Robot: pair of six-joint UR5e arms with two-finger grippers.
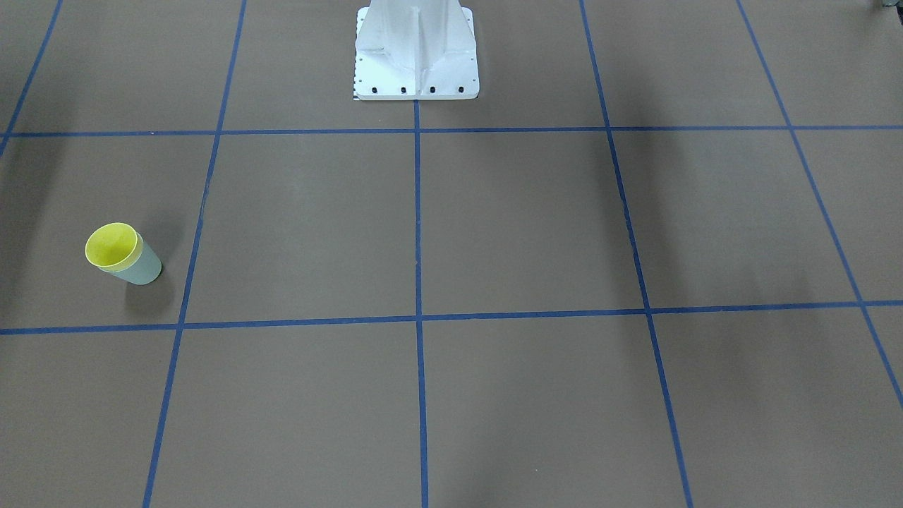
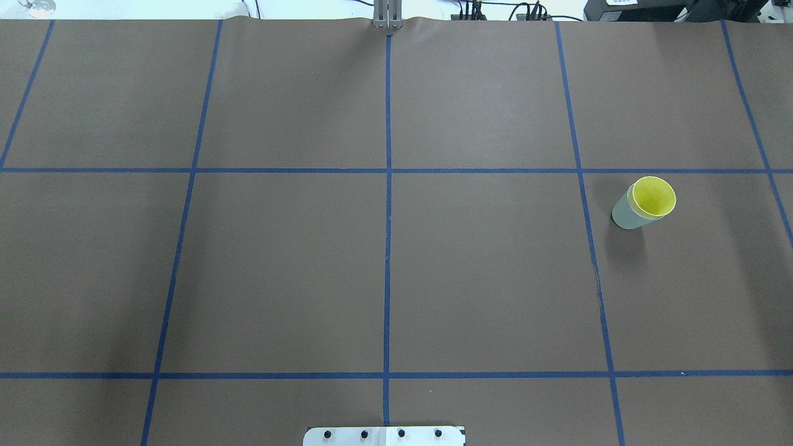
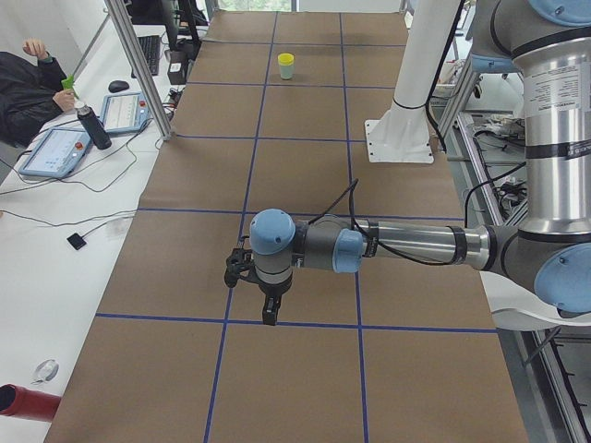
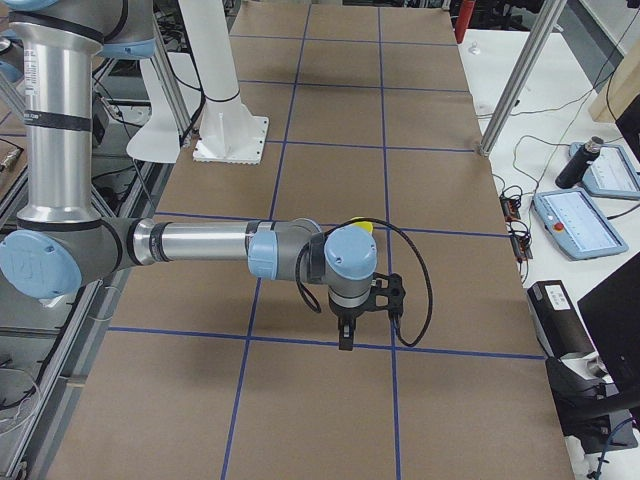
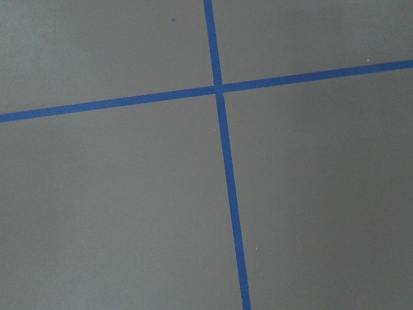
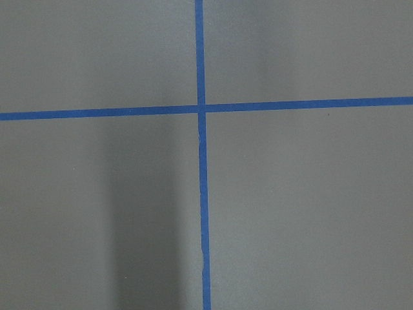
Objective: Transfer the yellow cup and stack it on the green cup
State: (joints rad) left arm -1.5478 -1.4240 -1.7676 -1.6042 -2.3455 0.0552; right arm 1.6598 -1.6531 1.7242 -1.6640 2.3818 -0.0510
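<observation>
Stack: yellow cup point(image 1: 111, 245) sits nested in green cup point(image 1: 144, 268), upright on the table point(image 1: 522, 226). You see the yellow rim and inside above the green wall.
Stack vs right claw: in the right side view only a sliver of yellow cup peeks over the wrist above right claw point(image 4: 345, 343). The rest is hidden behind that arm, so the stack stands beyond the claw from that camera. How near, you cannot tell.
Stack vs left claw: well apart. In the left side view the stack stands at the table's far end, far past left claw point(image 3: 269, 318).
Left claw: fingers point straight down, tip lined up with a blue tape point(image 3: 388, 327) line in that view. It shows only from the side, so you cannot tell if it is wide or narrow.
Right claw: same pose, tip lined up with a tape line. Side view only; wide or narrow, you cannot tell.
Left wrist view: brown table and one tape crossing, lines skewed in the frame.
Right wrist view: brown table and one tape crossing, lines square to the frame. A dark shadow band runs left of the upright line.
Post: white base point(image 1: 416, 70) bolted to the table at the robot's edge, between the two claws along the table.
Bench: person point(image 3: 28, 83) seated beside the table, across from the robot, past left claw.
</observation>
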